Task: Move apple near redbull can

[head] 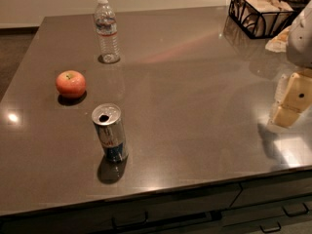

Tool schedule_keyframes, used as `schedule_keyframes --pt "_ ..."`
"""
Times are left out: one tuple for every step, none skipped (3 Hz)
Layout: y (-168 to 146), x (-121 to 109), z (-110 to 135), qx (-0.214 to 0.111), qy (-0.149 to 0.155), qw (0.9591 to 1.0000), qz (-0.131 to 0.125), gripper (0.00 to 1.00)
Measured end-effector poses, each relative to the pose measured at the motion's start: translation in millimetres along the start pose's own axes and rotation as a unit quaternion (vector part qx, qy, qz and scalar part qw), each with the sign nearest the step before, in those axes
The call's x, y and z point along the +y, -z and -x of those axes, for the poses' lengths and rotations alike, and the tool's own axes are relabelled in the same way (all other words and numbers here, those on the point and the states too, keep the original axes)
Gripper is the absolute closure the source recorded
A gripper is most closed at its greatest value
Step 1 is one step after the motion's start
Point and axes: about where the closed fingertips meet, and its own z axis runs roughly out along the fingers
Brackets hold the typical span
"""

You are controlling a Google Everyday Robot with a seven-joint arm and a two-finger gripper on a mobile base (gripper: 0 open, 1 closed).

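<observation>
The apple is small, round and red-orange, and rests on the brown countertop at the left. The redbull can stands upright in front of it and to its right, silver and blue with its opened top showing. A gap of bare counter separates the two. My gripper shows as cream-coloured blocks at the right edge of the view, above the counter and far from both the apple and the can. It holds nothing that I can see.
A clear plastic water bottle stands upright behind the apple. A black wire basket with pale packets sits at the back right corner. The counter's front edge runs along the bottom, with drawers below.
</observation>
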Motion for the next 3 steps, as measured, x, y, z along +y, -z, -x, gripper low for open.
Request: schedule_keyframes --pt "0 0 0 0.0 0.0 1.0 0.0 0.0" --pt "-2 -7 12 -0.014 0.005 0.9999 -0.007 0.0" --pt "-14 -30 43 -0.051 0.018 0.9984 -0.015 0.0"
